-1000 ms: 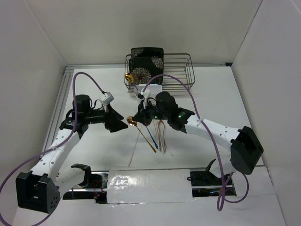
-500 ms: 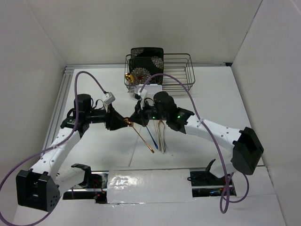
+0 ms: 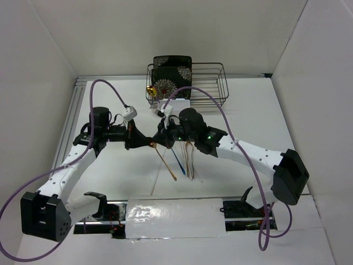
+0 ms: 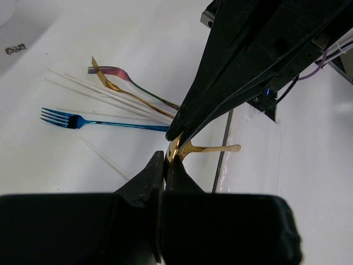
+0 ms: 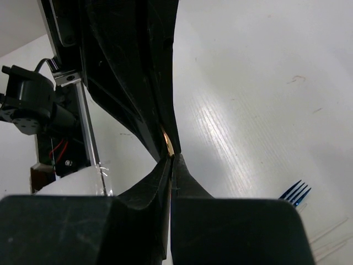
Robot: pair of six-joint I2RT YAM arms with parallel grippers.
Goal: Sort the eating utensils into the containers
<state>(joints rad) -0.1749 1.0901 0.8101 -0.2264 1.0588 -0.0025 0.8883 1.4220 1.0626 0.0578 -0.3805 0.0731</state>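
A gold spoon (image 3: pixel 165 164) hangs tilted over the table, its handle pointing toward the near edge. My left gripper (image 3: pixel 146 144) is shut on its bowl end (image 4: pixel 177 149). My right gripper (image 3: pixel 159 141) comes from the opposite side and is shut on the same end, where only a sliver of gold (image 5: pixel 167 141) shows at its tips. The two pairs of fingertips meet (image 4: pixel 165 161) (image 5: pixel 170 160). On the table below lie a blue fork (image 4: pixel 99 122), a gold fork (image 4: pixel 124 91), a shiny pink fork (image 4: pixel 113 71) and pale chopsticks (image 4: pixel 94 88). The white caddy (image 3: pixel 175 103) stands by the rack, partly hidden.
A black wire dish rack (image 3: pixel 207 83) with black floral plates (image 3: pixel 172 74) stands at the back. A gold piece (image 3: pixel 150 90) sticks up at its left corner. White walls close in both sides. Purple cables loop over both arms.
My left gripper has closed on the spoon's bowl end. The right gripper has stayed shut on the spoon, which has shifted slightly left.
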